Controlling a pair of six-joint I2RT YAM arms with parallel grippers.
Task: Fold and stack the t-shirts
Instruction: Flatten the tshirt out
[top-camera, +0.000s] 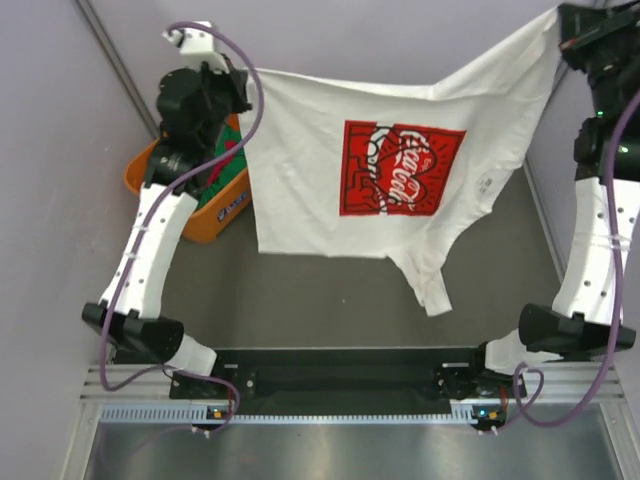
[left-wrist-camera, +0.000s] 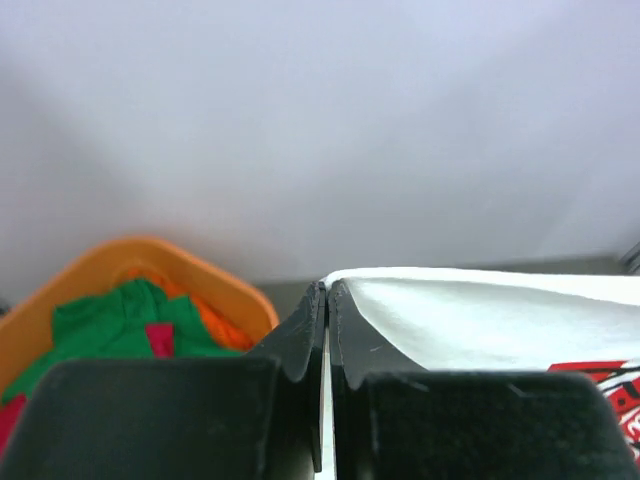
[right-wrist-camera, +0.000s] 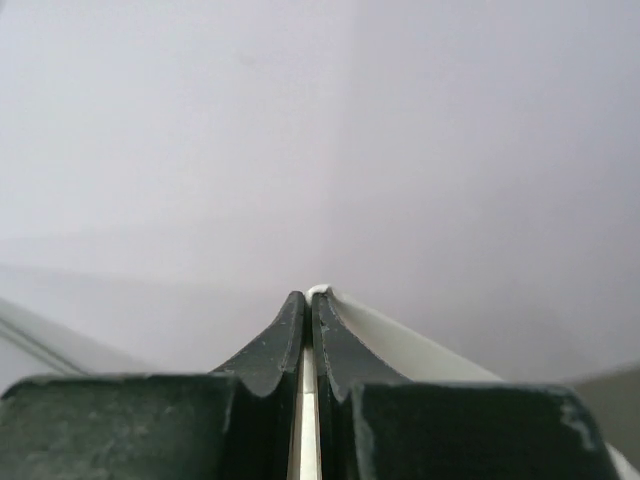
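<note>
A white t-shirt (top-camera: 310, 170) with a red chest print (top-camera: 400, 168) hangs spread in the air between both arms, print facing the top camera. My left gripper (top-camera: 238, 85) is shut on its upper left corner; in the left wrist view the white cloth (left-wrist-camera: 480, 315) runs off to the right from my left gripper (left-wrist-camera: 326, 288). My right gripper (top-camera: 568, 35) is shut on the upper right corner, and white cloth (right-wrist-camera: 400, 335) shows pinched at my right gripper (right-wrist-camera: 308, 297). A sleeve (top-camera: 430, 285) dangles low. Green and red t-shirts (left-wrist-camera: 120, 320) lie in the basket.
An orange plastic basket (top-camera: 150, 165) stands at the left, partly behind the left arm, also seen as the basket (left-wrist-camera: 215, 280) in the left wrist view. Pale walls close in the dark table (top-camera: 330, 310) on the left, back and right.
</note>
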